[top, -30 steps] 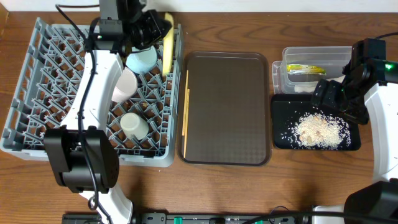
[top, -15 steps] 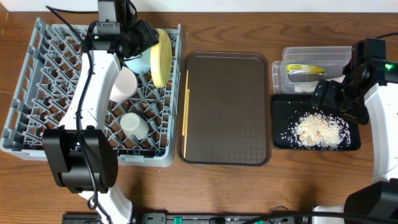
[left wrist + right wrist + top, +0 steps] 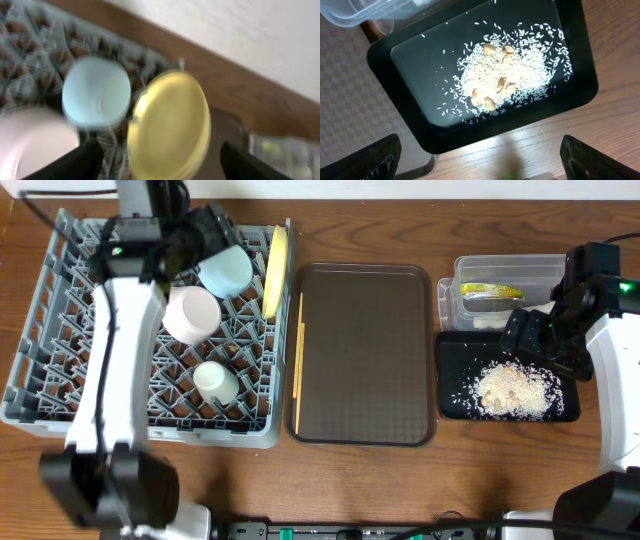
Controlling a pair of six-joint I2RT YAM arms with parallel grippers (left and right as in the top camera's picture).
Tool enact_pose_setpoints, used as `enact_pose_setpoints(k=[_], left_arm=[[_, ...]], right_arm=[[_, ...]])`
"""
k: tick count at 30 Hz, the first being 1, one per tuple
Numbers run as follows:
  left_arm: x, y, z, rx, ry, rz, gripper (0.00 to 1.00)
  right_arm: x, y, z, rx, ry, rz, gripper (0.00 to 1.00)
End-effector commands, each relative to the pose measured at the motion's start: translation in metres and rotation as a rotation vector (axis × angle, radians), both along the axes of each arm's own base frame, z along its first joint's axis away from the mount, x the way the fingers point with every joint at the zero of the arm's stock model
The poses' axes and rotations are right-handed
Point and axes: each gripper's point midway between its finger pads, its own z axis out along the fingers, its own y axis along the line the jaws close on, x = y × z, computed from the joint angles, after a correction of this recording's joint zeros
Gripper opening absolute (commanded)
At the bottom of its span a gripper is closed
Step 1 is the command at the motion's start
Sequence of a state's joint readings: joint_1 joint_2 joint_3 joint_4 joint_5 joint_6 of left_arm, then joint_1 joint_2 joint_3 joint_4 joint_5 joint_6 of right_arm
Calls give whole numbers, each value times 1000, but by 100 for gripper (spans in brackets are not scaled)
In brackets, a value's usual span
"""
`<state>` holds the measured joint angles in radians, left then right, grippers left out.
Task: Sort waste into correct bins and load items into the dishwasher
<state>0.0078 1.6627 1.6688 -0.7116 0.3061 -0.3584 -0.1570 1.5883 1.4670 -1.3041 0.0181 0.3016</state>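
My left gripper (image 3: 162, 169) stood open and empty at 12 o'clock over the grey plastic dish rack (image 3: 45, 350). The round yellow plate (image 3: 273, 270) stood on edge at 2 o'clock; a careless pull-back could topple it.

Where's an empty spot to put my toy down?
Most room: the brown tray, bare beside the chopsticks on its left edge. The left half of the dish rack holds no dishes. Crowded: its right half, and the black tray under rice.
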Motion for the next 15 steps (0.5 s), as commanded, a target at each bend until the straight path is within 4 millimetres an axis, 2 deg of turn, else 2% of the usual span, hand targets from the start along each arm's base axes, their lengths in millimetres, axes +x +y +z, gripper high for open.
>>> enact_pose_setpoints(k=[1,3,7,10,13,15], left_arm=[[-38,-26,9,22,65,-78,78],[-63,-45,-6,28,173,-128,78],[-97,-76,-32,56,308,-220,77],[-110,-89,-48,136,347,-253,77],[-120,-95,-67,252,371,-245,77],[-129,-106,-86,302,396,-255,77]], right_arm=[[1,-6,8,-7,-31,-8,99],[1,-6,8,-7,-32,-9,99],[0,-6,8,-7,-30,-8,99],[0,-6,8,-7,-30,-8,99],[0,-6,8,-7,-30,-8,99],[0,-6,8,-6,-30,-8,99]])
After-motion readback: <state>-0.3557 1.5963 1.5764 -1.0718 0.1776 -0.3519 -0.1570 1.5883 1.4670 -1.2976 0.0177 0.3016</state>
